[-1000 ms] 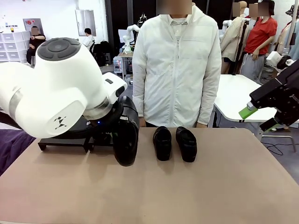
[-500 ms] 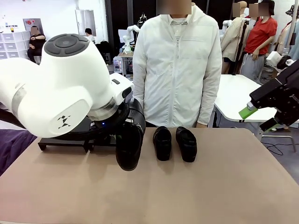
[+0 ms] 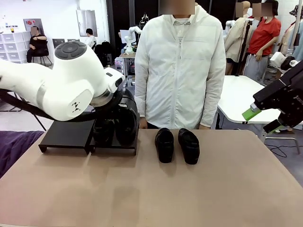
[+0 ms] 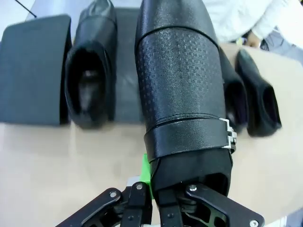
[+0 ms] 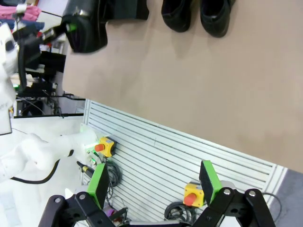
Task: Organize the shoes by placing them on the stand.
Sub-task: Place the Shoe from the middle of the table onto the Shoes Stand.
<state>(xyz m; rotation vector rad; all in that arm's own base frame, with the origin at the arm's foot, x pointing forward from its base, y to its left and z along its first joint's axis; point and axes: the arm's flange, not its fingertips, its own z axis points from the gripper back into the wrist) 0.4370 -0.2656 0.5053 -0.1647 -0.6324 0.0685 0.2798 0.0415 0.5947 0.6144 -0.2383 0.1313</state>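
Leather is what my left fingers (image 4: 146,172) are closed on: they pinch the heel end of a black, slightly glossy low-cut leather shoe (image 4: 182,94), whose rounded toe points away from them, out over the low flat matte-black stand (image 4: 31,71). Just beside it, on my green pad's side, a matching black shoe (image 4: 90,80) already sits on the stand. To place this one well, I judge I should carry it farther out beyond my fingertips until the heel clears the stand's near edge. I should keep it parallel to its neighbour without touching, lower it flat, and only then release. My right fingers (image 5: 208,181) hang spread wide and empty, well off to the side. My left wrist camera gives the grip and the spacing between the two shoes, though not whether the shoe touches the panel. The front camera gives the wider layout: two more matching shoes (image 3: 164,144) wait side by side on the tan tabletop (image 3: 213,189), before a person in a white jacket (image 3: 180,71).
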